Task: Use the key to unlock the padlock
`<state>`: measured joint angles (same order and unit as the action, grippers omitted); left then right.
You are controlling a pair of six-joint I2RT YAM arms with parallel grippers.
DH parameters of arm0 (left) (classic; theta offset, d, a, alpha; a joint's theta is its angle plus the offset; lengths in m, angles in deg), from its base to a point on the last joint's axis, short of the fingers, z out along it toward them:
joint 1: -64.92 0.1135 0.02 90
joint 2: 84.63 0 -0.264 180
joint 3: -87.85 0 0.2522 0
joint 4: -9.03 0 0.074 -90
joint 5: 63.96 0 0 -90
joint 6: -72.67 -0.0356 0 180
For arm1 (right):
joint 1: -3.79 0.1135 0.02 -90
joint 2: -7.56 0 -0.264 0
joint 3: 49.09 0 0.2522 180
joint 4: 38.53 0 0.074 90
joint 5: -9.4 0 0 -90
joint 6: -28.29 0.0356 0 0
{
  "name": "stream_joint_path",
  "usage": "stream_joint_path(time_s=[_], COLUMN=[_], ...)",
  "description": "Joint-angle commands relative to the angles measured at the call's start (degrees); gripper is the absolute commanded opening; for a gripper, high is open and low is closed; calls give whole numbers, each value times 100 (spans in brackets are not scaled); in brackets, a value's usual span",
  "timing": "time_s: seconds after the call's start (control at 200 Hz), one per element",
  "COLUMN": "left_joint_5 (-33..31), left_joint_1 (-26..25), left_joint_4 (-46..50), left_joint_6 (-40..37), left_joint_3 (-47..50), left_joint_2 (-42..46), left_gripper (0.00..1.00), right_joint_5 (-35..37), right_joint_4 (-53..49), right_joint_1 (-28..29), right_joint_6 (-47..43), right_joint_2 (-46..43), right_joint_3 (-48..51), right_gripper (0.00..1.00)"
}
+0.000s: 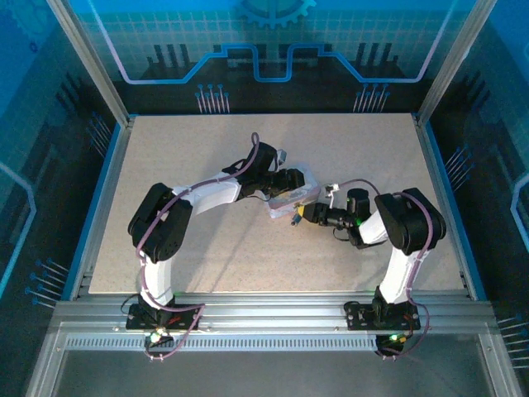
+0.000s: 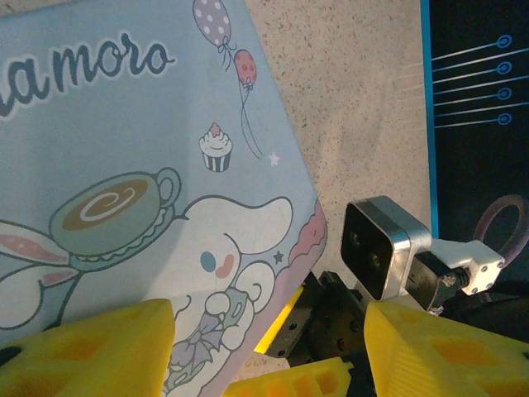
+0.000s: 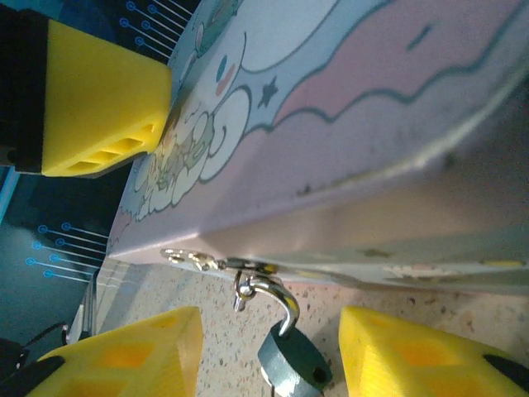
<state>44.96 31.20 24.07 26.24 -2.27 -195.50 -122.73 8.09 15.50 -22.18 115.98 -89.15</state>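
Note:
The pastel cartoon-printed tin [image 2: 124,141] lies mid-table [image 1: 307,192]. From the hasp [image 3: 194,260] on its front edge hangs the padlock [image 3: 293,360], small and dark bluish. Its silver shackle [image 3: 281,298] is swung out of the body at one end and stays hooked through the hasp. My right gripper [image 3: 271,335] is open, one yellow finger on each side of the padlock and neither touching it. My left gripper [image 2: 269,331] is open over the tin's corner, its left finger [image 2: 83,347] on the lid. The key is hidden.
The two grippers meet closely at the tin's front corner [image 1: 297,207]. The right wrist's camera housing [image 2: 380,248] sits just beyond the left fingers. The speckled tabletop [image 1: 207,248] spreads all round, bounded by blue enclosure walls [image 1: 99,182].

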Motion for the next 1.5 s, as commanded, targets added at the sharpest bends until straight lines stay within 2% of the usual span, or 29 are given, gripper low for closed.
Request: stream_joint_path(time_s=[0.0,0.755,1.285,1.496], left_joint_5=[-98,-152,-178,-178], left_joint_1=[1,10,15,32], left_joint_4=[-64,-94,-94,-106], left_joint_6=[30,55,55,54], left_joint_3=[88,181,222,242], left_joint_2=[-119,-66,-29,-38], left_gripper=[63,63,63,64], right_joint_5=[-12,-51,11,100], right_joint_4=[210,576,668,675], right_joint_1=[78,149,232,248], right_joint_6=[71,335,451,488], right_joint_2=[247,463,637,672], right_joint_3=[-77,71,-42,-44], right_gripper=[47,31,26,18])
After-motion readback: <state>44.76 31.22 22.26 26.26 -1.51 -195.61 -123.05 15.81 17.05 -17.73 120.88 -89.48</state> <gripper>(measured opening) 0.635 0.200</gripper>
